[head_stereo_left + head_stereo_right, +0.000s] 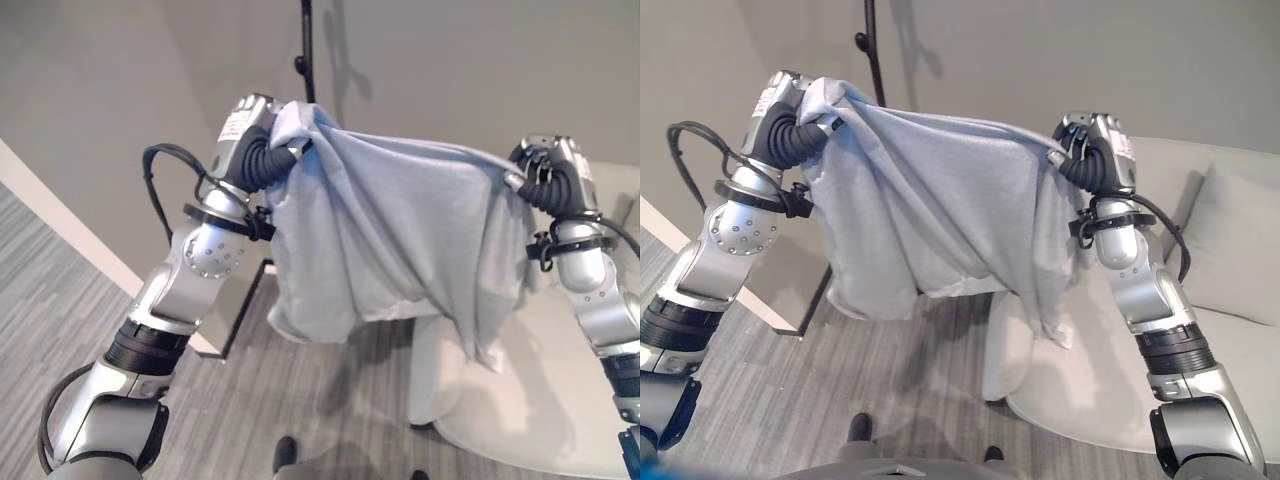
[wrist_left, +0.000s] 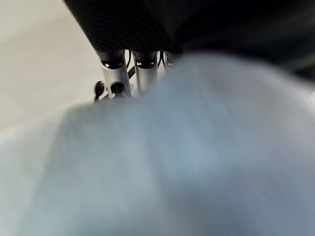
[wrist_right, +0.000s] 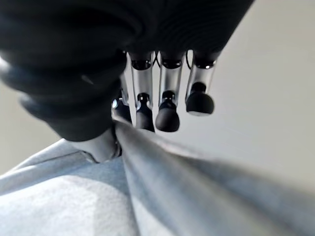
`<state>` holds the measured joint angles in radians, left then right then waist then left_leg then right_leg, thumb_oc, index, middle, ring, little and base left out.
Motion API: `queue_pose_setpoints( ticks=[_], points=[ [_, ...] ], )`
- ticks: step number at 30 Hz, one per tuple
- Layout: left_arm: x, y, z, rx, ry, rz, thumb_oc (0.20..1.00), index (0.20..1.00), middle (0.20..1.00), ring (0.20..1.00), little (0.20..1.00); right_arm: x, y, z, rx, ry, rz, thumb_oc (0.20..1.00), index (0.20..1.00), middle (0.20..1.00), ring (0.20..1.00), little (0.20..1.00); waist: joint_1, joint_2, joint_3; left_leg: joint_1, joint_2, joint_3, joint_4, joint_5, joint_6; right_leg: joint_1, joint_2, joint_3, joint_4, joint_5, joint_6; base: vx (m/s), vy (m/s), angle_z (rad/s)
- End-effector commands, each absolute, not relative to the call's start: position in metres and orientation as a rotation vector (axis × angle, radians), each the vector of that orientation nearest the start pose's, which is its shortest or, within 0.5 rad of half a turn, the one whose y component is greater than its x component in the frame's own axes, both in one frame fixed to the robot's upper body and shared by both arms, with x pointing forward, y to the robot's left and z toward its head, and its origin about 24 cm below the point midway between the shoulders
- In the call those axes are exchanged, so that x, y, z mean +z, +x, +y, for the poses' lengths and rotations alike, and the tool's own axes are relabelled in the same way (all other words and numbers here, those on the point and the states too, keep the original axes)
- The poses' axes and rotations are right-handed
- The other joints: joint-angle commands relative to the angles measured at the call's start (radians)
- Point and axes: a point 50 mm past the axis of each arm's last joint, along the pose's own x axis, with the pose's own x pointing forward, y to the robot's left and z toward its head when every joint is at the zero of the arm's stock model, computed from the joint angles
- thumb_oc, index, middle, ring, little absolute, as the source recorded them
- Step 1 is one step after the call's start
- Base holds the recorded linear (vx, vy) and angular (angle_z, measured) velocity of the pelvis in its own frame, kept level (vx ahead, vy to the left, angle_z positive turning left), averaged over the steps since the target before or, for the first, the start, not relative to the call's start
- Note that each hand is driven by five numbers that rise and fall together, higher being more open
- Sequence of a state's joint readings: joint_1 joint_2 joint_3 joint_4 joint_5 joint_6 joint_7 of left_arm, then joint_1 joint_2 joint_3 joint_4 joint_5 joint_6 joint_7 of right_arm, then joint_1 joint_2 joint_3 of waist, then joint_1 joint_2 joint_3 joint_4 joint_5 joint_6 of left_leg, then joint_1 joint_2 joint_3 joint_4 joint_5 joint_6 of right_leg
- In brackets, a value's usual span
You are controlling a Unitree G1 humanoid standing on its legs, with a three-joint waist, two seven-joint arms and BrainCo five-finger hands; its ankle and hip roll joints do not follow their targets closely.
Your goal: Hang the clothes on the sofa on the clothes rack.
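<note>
A pale blue-grey garment (image 1: 390, 220) hangs stretched between my two raised hands, its lower folds drooping toward the floor. My left hand (image 1: 252, 135) grips one bunched upper corner, and cloth drapes over its fingers (image 2: 114, 73) in the left wrist view. My right hand (image 1: 548, 165) holds the other upper corner, curled fingers (image 3: 167, 115) and thumb pinching a taut fold of the garment (image 3: 162, 187). The black pole of the clothes rack (image 1: 307, 50) rises behind the garment's left end, just past my left hand.
A light grey sofa (image 1: 1230, 230) stands at the right, its seat (image 1: 560, 400) under my right arm. A pale wall is close behind the rack. A white panel (image 1: 60, 225) runs along the floor at the left, beside a black bar (image 1: 245, 310).
</note>
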<state>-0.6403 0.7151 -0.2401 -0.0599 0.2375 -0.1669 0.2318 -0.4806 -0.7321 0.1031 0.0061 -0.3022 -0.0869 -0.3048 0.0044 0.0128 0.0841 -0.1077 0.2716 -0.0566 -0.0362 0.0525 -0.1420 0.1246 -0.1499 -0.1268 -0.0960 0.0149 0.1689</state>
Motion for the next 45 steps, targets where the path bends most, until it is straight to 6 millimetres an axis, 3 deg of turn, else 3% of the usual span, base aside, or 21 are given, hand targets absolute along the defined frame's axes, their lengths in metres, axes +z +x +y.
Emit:
queue_pose_setpoints(
  ticks=[1, 2, 6, 7, 8, 9, 11, 12, 13, 15, 16, 19, 22, 30, 45],
  points=[
    [0.289, 0.299, 0.180, 0.123, 0.777, -1.014, 0.200, 0.200, 0.200, 0.200, 0.200, 0.256, 0.308, -0.222, -0.321, -0.915, -0.815, 0.200, 0.200, 0.200, 0.200, 0.200, 0.062, -0.040, -0.099, 0.025, -0.006, -0.054, -0.051, 0.082, -0.050, -0.031, 0.005, 0.027, 0.015, -0.009, 0.013, 0.13, 0.663, -0.04],
    [0.290, 0.301, 0.178, 0.115, 0.768, -1.015, 0.200, 0.200, 0.200, 0.200, 0.200, 0.256, 0.310, -0.221, -0.321, -0.916, -0.808, 0.200, 0.200, 0.200, 0.200, 0.200, 0.065, -0.045, -0.101, 0.023, -0.036, -0.054, -0.034, 0.058, -0.042, -0.032, -0.044, 0.026, 0.021, -0.001, 0.036, 0.10, 0.593, 0.01],
    [0.300, 0.303, 0.168, 0.088, 0.789, -1.050, 0.200, 0.200, 0.200, 0.200, 0.200, 0.257, 0.311, -0.215, -0.343, -0.885, -0.819, 0.200, 0.200, 0.200, 0.200, 0.200, 0.073, -0.073, -0.107, 0.046, -0.110, -0.015, -0.034, 0.002, -0.003, -0.059, -0.143, 0.022, 0.051, 0.072, 0.071, 0.06, 0.440, 0.25],
    [0.300, 0.303, 0.168, 0.087, 0.790, -1.050, 0.200, 0.200, 0.200, 0.200, 0.200, 0.257, 0.311, -0.215, -0.344, -0.884, -0.819, 0.200, 0.200, 0.200, 0.200, 0.200, 0.074, -0.077, -0.107, 0.045, -0.114, -0.012, -0.033, 0.002, -0.001, -0.061, -0.147, 0.025, 0.050, 0.073, 0.074, 0.03, 0.275, 0.14],
    [0.302, 0.302, 0.168, 0.085, 0.800, -1.056, 0.200, 0.200, 0.200, 0.200, 0.200, 0.256, 0.312, -0.213, -0.346, -0.874, -0.814, 0.200, 0.200, 0.200, 0.200, 0.200, 0.078, -0.083, -0.107, 0.052, -0.133, -0.002, -0.034, -0.006, 0.010, -0.071, -0.169, 0.022, 0.059, 0.107, 0.081, 0.09, 0.537, 0.10],
    [0.304, 0.300, 0.167, 0.078, 0.834, -1.071, 0.200, 0.200, 0.200, 0.200, 0.200, 0.254, 0.314, -0.210, -0.349, -0.871, -0.805, 0.200, 0.200, 0.200, 0.200, 0.200, 0.089, -0.089, -0.106, 0.072, -0.188, 0.026, -0.033, -0.040, 0.047, -0.080, -0.232, -0.003, 0.092, 0.172, 0.092, 0.06, 0.612, 0.08],
    [0.304, 0.297, 0.168, 0.083, 0.852, -1.076, 0.200, 0.200, 0.200, 0.200, 0.200, 0.253, 0.314, -0.207, -0.347, -0.864, -0.806, 0.200, 0.200, 0.200, 0.200, 0.200, 0.094, -0.088, -0.101, 0.087, -0.207, 0.033, -0.030, -0.051, 0.066, -0.090, -0.252, -0.015, 0.137, 0.193, 0.080, 0.07, 0.453, 0.01],
    [0.303, 0.297, 0.168, 0.081, 0.857, -1.074, 0.200, 0.200, 0.200, 0.200, 0.200, 0.248, 0.314, -0.206, -0.338, -0.851, -0.793, 0.200, 0.200, 0.200, 0.200, 0.200, 0.092, -0.086, -0.095, 0.088, -0.218, 0.029, -0.028, -0.055, 0.077, -0.092, -0.239, -0.004, 0.159, 0.188, 0.065, 0.14, 0.411, -0.03],
    [0.298, 0.296, 0.168, 0.073, 0.860, -1.061, 0.200, 0.200, 0.200, 0.200, 0.200, 0.245, 0.312, -0.208, -0.329, -0.859, -0.783, 0.200, 0.200, 0.200, 0.200, 0.200, 0.081, -0.084, -0.092, 0.095, -0.245, 0.016, -0.028, -0.056, 0.096, -0.113, -0.174, 0.046, 0.193, 0.143, 0.042, 0.13, 0.385, -0.09],
    [0.296, 0.296, 0.168, 0.067, 0.872, -1.049, 0.200, 0.200, 0.200, 0.200, 0.200, 0.246, 0.312, -0.209, -0.325, -0.865, -0.784, 0.200, 0.200, 0.200, 0.200, 0.200, 0.086, -0.079, -0.095, 0.112, -0.253, 0.017, -0.036, -0.060, 0.106, -0.122, -0.118, 0.040, 0.186, 0.077, 0.026, 0.16, 0.256, 0.17],
    [0.293, 0.296, 0.166, 0.062, 0.866, -1.045, 0.200, 0.200, 0.200, 0.200, 0.200, 0.247, 0.311, -0.210, -0.324, -0.857, -0.789, 0.200, 0.200, 0.200, 0.200, 0.200, 0.076, -0.075, -0.081, 0.126, -0.263, 0.005, -0.039, -0.060, 0.114, -0.165, -0.044, 0.041, 0.170, 0.040, 0.006, 0.13, 0.151, 0.09],
    [0.291, 0.295, 0.163, 0.061, 0.858, -1.052, 0.200, 0.200, 0.200, 0.200, 0.200, 0.247, 0.308, -0.216, -0.335, -0.894, -0.788, 0.200, 0.200, 0.200, 0.200, 0.200, 0.055, -0.080, -0.054, 0.126, -0.297, -0.023, -0.004, -0.064, 0.122, -0.178, 0.016, 0.089, 0.112, 0.052, -0.001, 0.08, 0.092, 0.27],
    [0.290, 0.293, 0.161, 0.050, 0.857, -1.055, 0.200, 0.200, 0.200, 0.200, 0.200, 0.243, 0.307, -0.213, -0.315, -0.868, -0.786, 0.200, 0.200, 0.200, 0.200, 0.200, 0.054, -0.079, -0.076, 0.151, -0.293, -0.022, -0.022, -0.063, 0.117, -0.144, 0.019, 0.099, 0.072, 0.073, 0.008, 0.10, -0.052, 0.83],
    [0.283, 0.292, 0.165, 0.044, 0.838, -1.022, 0.200, 0.200, 0.200, 0.200, 0.200, 0.232, 0.303, -0.216, -0.280, -0.878, -0.741, 0.200, 0.200, 0.200, 0.200, 0.200, 0.041, -0.074, -0.131, 0.193, -0.262, -0.010, -0.051, -0.077, 0.100, -0.082, 0.021, 0.081, 0.009, 0.060, 0.005, 0.10, -0.060, -0.02],
    [0.278, 0.289, 0.170, 0.053, 0.831, -1.004, 0.200, 0.200, 0.200, 0.200, 0.200, 0.226, 0.304, -0.210, -0.247, -0.861, -0.730, 0.200, 0.200, 0.200, 0.200, 0.200, 0.039, -0.069, -0.147, 0.209, -0.243, -0.002, -0.051, -0.086, 0.094, -0.057, 0.013, 0.065, 0.009, 0.047, 0.000, 0.01, -0.010, 0.00]
  ],
)
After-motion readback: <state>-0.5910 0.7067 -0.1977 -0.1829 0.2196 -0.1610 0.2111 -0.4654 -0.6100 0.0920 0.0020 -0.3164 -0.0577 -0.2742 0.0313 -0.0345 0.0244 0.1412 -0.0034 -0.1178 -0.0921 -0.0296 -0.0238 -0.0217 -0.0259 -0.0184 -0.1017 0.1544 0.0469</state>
